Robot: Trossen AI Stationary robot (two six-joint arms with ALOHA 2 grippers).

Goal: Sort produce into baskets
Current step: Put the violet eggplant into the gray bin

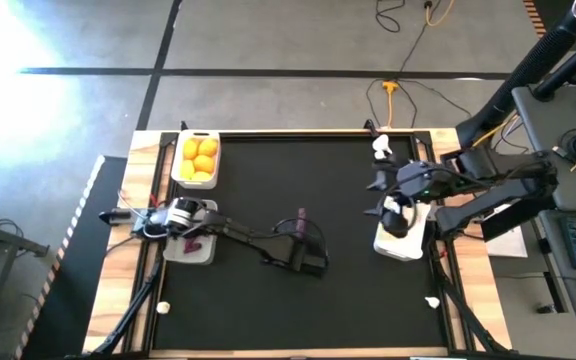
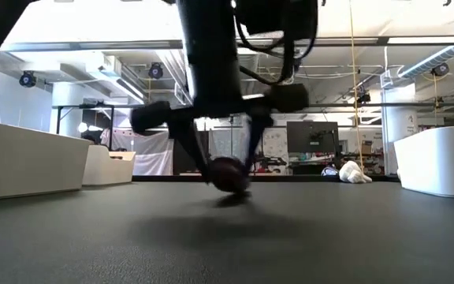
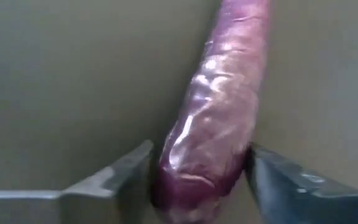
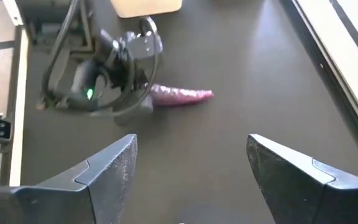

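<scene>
A dark purple eggplant [image 1: 301,214] lies on the black table mat near its middle. My left gripper [image 1: 302,230] reaches out over it and has closed on its thick end. The eggplant [image 3: 219,106] stretches away from the fingers, and in the low view it [image 2: 227,174] rests on the mat. My right gripper [image 1: 398,205] hangs open above the right white basket [image 1: 400,244], with nothing between its fingers [image 4: 114,168]. A far-left basket [image 1: 180,166] holds yellow-orange citrus. A second left basket [image 1: 206,252] holds purple pieces. My left gripper pinches the eggplant's thick end [image 3: 194,177] between its two fingers, one on each side. The fingers come steeply from above, slanting from the table's left, and lie across the eggplant. The eggplant lies on the mat, its thin end [image 4: 205,94] pointing away from the gripper.
White garlic bulbs lie loose at the far right [image 1: 381,148], near right [image 1: 433,300] and near left [image 1: 164,308] of the table. The mat [image 1: 268,180] lies bare between the baskets. Cables and a desk stand beyond the right edge.
</scene>
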